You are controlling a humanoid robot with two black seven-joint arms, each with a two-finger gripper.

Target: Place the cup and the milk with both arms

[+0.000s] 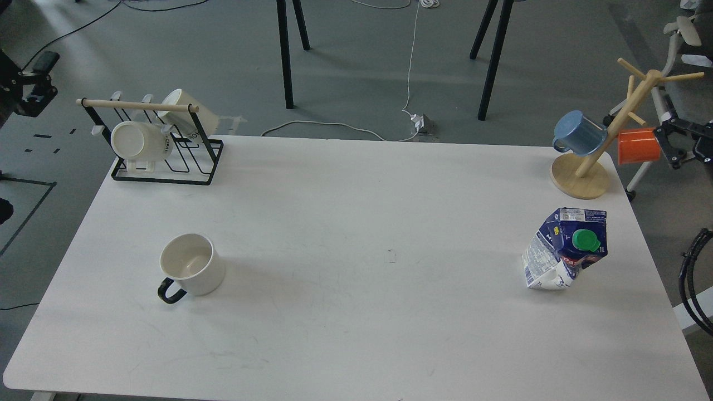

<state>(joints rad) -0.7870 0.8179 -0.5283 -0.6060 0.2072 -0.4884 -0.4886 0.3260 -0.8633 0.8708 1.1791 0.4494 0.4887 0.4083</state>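
The cup [192, 271], cream-white with a black loop handle pointing toward the near-left, stands upright and empty on the left part of the white table [356, 234]. The milk [565, 249], a dented dark-blue and white carton with a green cap, stands leaning on the right part. My left gripper [39, 78] is a dark shape at the left edge, off the table and far behind the cup. My right gripper [671, 147] is at the right edge, beside an orange mug and behind the milk. Neither one's fingers can be told apart, and neither touches anything.
A black wire rack [161, 167] with a wooden rod holds two cream lettered mugs at the back left corner. A wooden mug tree [582, 175] at the back right carries a blue mug [579, 132] and an orange mug [638, 146]. Black cables [693, 278] hang off the right edge.
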